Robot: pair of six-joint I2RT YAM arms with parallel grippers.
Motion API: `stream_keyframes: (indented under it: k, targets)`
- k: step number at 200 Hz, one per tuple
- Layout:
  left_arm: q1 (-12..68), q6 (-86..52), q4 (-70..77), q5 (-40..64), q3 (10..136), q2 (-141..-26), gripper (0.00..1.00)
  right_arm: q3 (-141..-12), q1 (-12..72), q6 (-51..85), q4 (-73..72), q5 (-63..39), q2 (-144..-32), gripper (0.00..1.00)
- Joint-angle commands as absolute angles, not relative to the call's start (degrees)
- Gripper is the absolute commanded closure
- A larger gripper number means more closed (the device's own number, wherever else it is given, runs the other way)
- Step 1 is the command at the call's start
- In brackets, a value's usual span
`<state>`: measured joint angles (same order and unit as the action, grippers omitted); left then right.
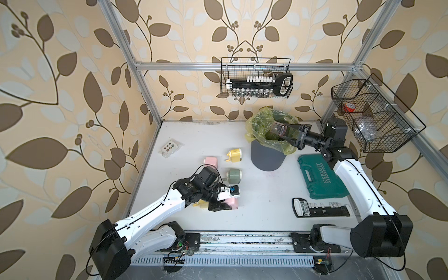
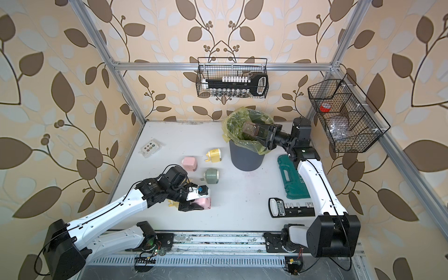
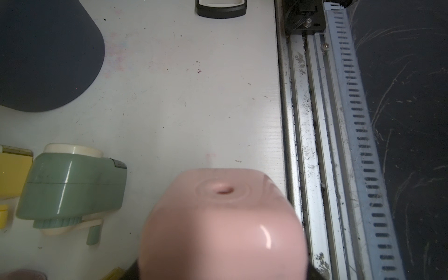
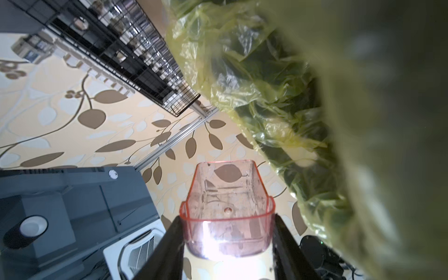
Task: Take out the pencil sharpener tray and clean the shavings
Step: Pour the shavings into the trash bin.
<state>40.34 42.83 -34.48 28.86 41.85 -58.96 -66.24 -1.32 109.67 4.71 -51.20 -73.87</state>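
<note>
The white table (image 1: 261,194) carries a grey waste bin (image 1: 266,157) toward the back, lined with a yellow-green bag (image 1: 259,123), and the right arm reaches out to it.

Near the front, the left end effector (image 1: 229,205) is clamped on the body of a pink pencil sharpener (image 1: 234,203), down at the table. I take that as bracing it so its drawer can go back in. A green sharpener (image 1: 234,175), a yellow sharpener (image 1: 234,155) and a second pink sharpener (image 1: 211,162) stand apart behind it.

The right end effector (image 1: 286,132) has its fingers closed on the sides of the clear, red-tinted sharpener tray (image 4: 225,201). It holds the tray over the bin's mouth, apparently tipped so anything loose drops into the bag.

In the right wrist view the tray looks nearly bare, with only dusty smears on its walls. I see no heap of shavings anywhere, and any in the bin are hidden by the bag's folds. To my eye the dumping is about finished.
</note>
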Motion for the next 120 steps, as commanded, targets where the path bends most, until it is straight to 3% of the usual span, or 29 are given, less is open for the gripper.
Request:
stream_keyframes:
  k: [1, 14, 30, 49, 78, 120]
  targets:
    - [41.07, 42.49, -34.06, 29.17, 41.84, -58.3, 1.0, -68.95, -1.53, 104.96, 5.98, -50.31, -71.92, 1.0]
    - [41.06, 42.67, -33.73, 28.89, 41.66, -58.38, 1.0, -70.47, -2.91, 100.27, 13.35, -51.85, -73.46, 1.0]
    - [41.15, 42.58, -34.15, 28.95, 41.96, -58.56, 1.0, -68.35, -2.03, 102.94, 4.65, -52.05, -72.14, 1.0]
    - [41.31, 42.47, -33.8, 28.93, 41.66, -58.35, 1.0, -71.09, -2.16, 92.53, 11.37, -48.35, -70.73, 1.0]
    - [41.35, 42.36, -34.1, 28.92, 41.84, -58.45, 1.0, -67.63, -2.65, 84.58, 2.81, -49.0, -69.34, 1.0]
    - [41.58, 42.64, -33.78, 28.83, 41.59, -58.34, 1.0, -66.3, 0.23, 53.93, 10.94, -38.25, -59.37, 1.0]
